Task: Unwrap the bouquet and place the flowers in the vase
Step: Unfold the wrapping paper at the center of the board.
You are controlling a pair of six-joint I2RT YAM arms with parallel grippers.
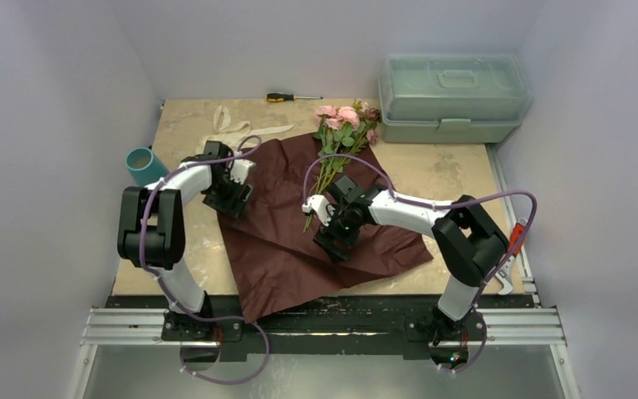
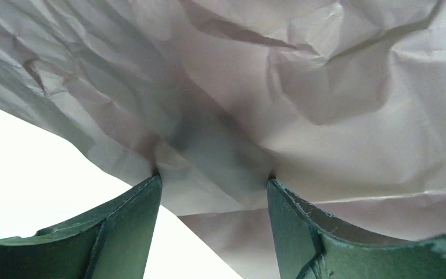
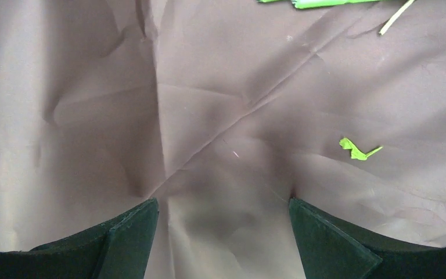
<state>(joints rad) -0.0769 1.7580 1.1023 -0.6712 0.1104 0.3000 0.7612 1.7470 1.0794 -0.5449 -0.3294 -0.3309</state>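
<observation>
Up top: watching pink, cream and dusky-rose flowers (image 1: 336,154) on green leafy stems lying at twelve o'clock on flat maroon wrapping paper (image 1: 282,249), teal cylindrical vase (image 1: 144,165) sitting well apart at nine o'clock. Left wrist: pressing parted jaws of the left gripper (image 2: 212,181) against crumpled paper. Right wrist: holding jaws of the right gripper (image 3: 223,200) wide apart over creased paper.

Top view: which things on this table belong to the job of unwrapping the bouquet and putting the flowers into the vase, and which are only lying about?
Belong to the job:
- flowers
- vase
- maroon wrapping paper, already spread flat
- cream ribbon, already off

Only lying about:
- screwdriver
- pale green toolbox
</observation>
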